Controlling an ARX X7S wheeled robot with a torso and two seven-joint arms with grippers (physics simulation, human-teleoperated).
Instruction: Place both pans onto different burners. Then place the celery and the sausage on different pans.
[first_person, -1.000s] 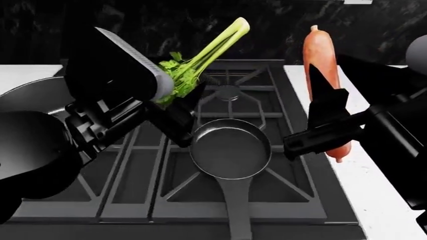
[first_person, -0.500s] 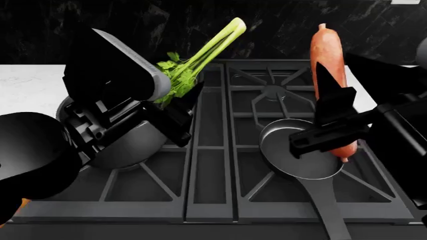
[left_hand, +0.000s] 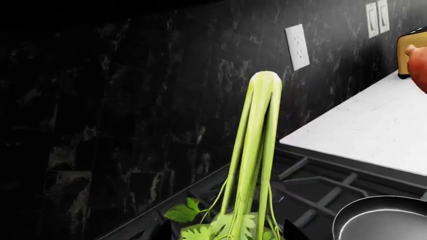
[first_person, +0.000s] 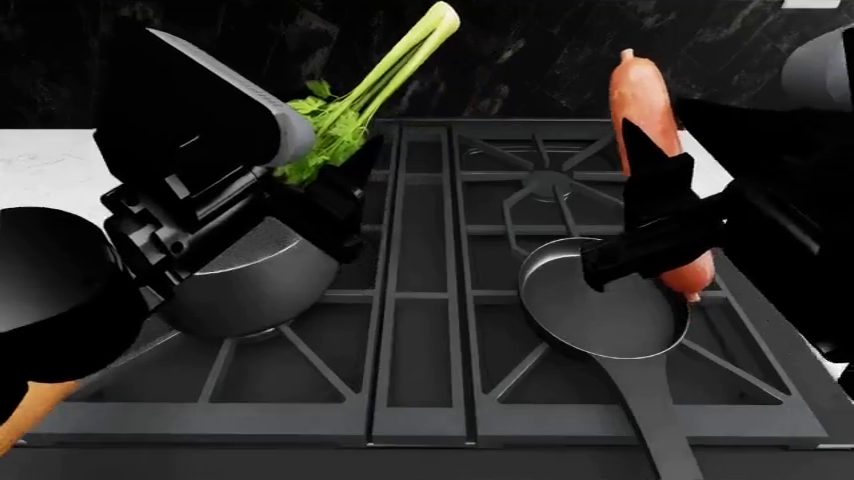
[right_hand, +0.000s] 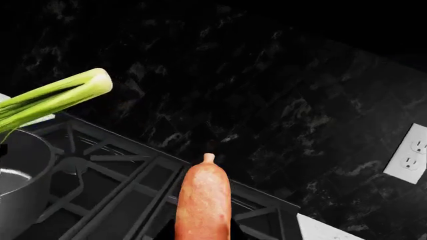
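Two pans sit on separate burners: the saucepan (first_person: 254, 285) on the left grate (first_person: 214, 375), the frying pan (first_person: 601, 305) on the right. Above the saucepan, the left gripper (first_person: 314, 195) is clamped on the celery (first_person: 374, 85), stalks pointing up. The right gripper (first_person: 654, 235) clasps the sausage (first_person: 641, 100) over the frying pan's far edge.

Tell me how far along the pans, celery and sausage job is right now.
Both pans look placed: the saucepan on the stove's left burner grate, the frying pan on the right one. In hand: the left gripper holds the celery raised above the saucepan, and the right gripper holds the sausage over the frying pan. Left: lowering and releasing each into its pan.
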